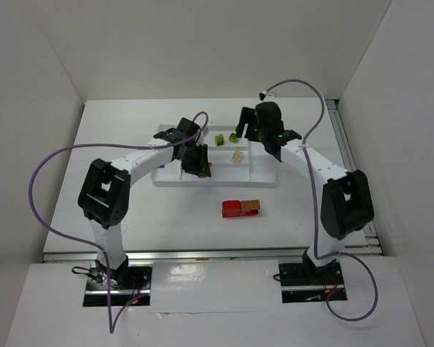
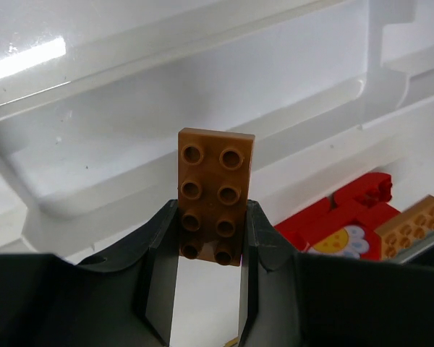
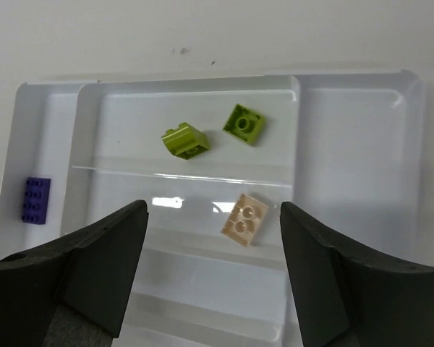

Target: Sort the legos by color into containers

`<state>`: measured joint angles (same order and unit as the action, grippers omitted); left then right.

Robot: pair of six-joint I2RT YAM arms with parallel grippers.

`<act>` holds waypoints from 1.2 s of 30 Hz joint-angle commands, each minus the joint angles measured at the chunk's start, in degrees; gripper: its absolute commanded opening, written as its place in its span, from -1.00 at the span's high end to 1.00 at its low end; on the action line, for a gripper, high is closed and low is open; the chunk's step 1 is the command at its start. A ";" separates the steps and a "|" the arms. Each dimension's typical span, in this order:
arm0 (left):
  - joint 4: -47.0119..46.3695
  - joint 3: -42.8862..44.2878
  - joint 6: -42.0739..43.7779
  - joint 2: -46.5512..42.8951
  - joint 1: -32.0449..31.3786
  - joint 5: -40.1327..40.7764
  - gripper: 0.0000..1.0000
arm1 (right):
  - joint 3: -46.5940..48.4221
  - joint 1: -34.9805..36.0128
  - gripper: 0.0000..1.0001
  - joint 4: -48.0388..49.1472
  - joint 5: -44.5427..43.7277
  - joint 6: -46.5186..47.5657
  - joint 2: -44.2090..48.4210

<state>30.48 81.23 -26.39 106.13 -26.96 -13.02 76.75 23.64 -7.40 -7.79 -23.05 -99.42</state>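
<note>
The white divided tray point(image 1: 264, 172) lies mid-table. My left gripper point(image 1: 197, 165) is over its left part, shut on a brown-orange two-by-four brick point(image 2: 215, 194) that sticks out past the fingertips above a tray compartment point(image 2: 130, 159). My right gripper point(image 1: 249, 130) is open and empty above the tray's far right side. In the right wrist view the tray point(image 3: 354, 166) holds two lime green bricks point(image 3: 186, 139) point(image 3: 244, 123) in one compartment, a cream brick point(image 3: 245, 219) in the one below, and a purple brick point(image 3: 37, 200) at the far left. The right gripper point(image 3: 213, 213) hangs behind and to the right of the cream brick.
A red brick point(image 1: 232, 209) joined to an orange brick point(image 1: 250, 207) lies on the table in front of the tray; both show in the left wrist view point(image 2: 347, 217) point(image 2: 409, 228). White walls enclose the table on three sides.
</note>
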 commanded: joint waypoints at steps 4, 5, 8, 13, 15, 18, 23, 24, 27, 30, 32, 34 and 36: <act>-0.42 4.64 -1.90 4.52 -0.20 4.83 1.00 | -6.61 -2.80 -0.62 2.65 -1.79 -0.15 8.09; 0.10 4.64 -1.91 4.53 -0.20 4.84 1.00 | -7.14 -2.81 -0.62 2.13 -1.79 -0.15 8.88; 0.11 5.25 -1.91 5.06 -0.81 5.98 0.67 | -8.72 -3.34 -0.62 2.13 -1.79 -0.15 9.50; 0.63 5.78 -2.44 5.06 -0.81 6.68 0.00 | -10.57 -3.86 -0.62 2.65 0.40 -0.68 10.73; 0.63 6.40 -2.44 5.06 -0.81 7.21 -0.38 | -11.09 -3.86 -0.62 2.65 1.11 -0.68 11.34; 1.16 6.92 -1.91 5.06 -0.81 7.22 -0.66 | -11.71 -3.86 -0.62 2.13 1.11 -1.30 12.66; 1.68 6.92 -1.91 4.35 -1.34 7.82 -0.73 | -12.77 -3.86 -0.62 -0.50 1.11 -1.30 16.35; 2.21 6.92 -1.91 3.31 -1.34 8.79 -0.73 | -13.38 -3.86 -0.62 -1.12 1.11 -0.78 17.14; 3.70 6.92 -2.44 -1.17 -1.87 10.38 -0.73 | -15.74 -3.86 -0.62 -4.37 1.11 -0.77 21.01; 3.71 6.92 -1.73 -6.88 -2.39 10.99 -0.73 | -19.08 -3.86 -0.62 -8.15 1.63 -1.30 25.84; 5.02 6.40 -0.42 -9.78 -2.39 10.47 -0.73 | -21.89 -3.86 -0.62 -11.57 1.64 -2.61 29.18; 5.56 5.87 1.68 -11.29 -2.92 8.19 -0.69 | -24.01 -3.86 -0.62 -13.86 2.51 -3.67 32.07; 4.95 3.07 8.43 -13.74 -3.88 0.07 -0.65 | -27.07 -3.86 -0.62 -16.85 4.10 -5.34 34.02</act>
<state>34.59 86.11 -25.26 95.81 -29.52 -5.02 52.97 20.08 -17.63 -5.63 -25.89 -68.45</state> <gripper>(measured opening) 0.838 0.808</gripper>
